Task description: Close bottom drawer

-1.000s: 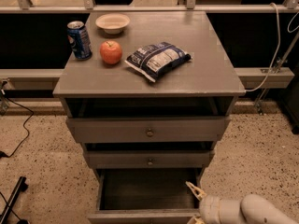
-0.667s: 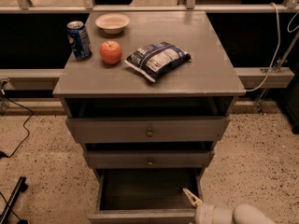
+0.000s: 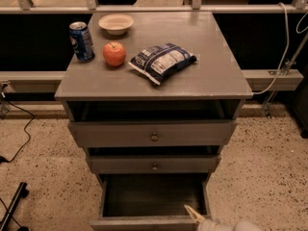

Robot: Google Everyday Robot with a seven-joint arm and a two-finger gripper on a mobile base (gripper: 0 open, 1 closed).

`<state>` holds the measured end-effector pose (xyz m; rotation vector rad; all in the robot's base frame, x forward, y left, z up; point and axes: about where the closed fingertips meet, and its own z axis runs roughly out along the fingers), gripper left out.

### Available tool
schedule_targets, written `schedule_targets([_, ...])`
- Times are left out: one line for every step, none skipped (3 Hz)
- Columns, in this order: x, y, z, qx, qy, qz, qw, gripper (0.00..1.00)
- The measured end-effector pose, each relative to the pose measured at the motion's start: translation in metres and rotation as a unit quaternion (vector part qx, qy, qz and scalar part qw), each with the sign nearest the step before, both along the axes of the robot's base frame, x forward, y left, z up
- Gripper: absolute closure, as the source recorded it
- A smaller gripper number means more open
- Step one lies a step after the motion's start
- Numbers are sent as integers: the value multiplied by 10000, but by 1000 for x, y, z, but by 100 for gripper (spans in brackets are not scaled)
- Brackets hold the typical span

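Gripper point(image 3: 195, 214) sits low at the cabinet's point(image 3: 207, 83) front right, at the front right corner of the bottom drawer point(image 3: 144, 196); can't make out whether it's spread or pressed together, or if it's touching. The drawer is pulled out from the cabinet base toward the camera, front running left-right, dark inside. Both drawers above sit further in. Cabinet top: can point(image 3: 82, 41), bowl point(image 3: 116, 23), apple point(image 3: 114, 54), snack bag point(image 3: 162, 61). Speckled floor point(image 3: 269, 167) around the cabinet.

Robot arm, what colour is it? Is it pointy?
The arm is smooth, rounded and whitish-grey. Its gripper, at the front right corner of the bottom drawer, ends in a thin, cream-coloured pointed tip. No cables or markings show on it.
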<state>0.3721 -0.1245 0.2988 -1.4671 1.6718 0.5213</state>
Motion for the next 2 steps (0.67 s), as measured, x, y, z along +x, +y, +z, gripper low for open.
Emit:
schedule_targets([-10, 5, -31, -15, 105, 122, 9999, 8])
schedule_targets([-16, 13, -64, -12, 322, 157, 9994, 26])
